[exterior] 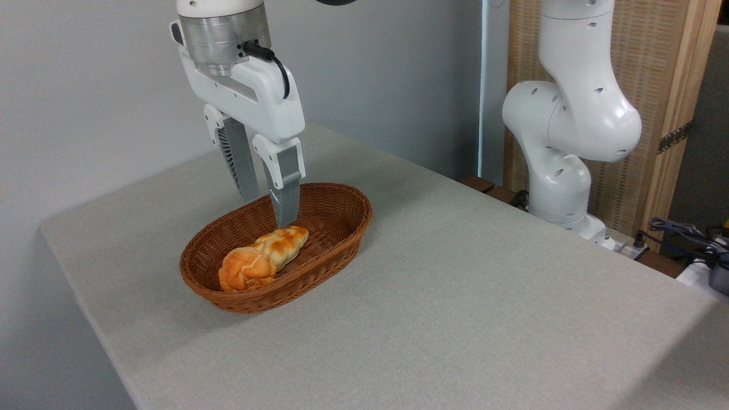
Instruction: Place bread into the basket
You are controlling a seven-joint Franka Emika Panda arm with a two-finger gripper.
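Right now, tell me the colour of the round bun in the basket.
Deep orange-golden, paler in its creases; the fixed camera shows the bun clearly.

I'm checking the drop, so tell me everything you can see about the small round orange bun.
The bun is small, round and knobbly, deep orange-golden with paler creases in its folded top. It lies inside the wicker basket, at its near left end, touching the paler braided loaf behind it. The gripper hangs open above the basket, clear of the bun.
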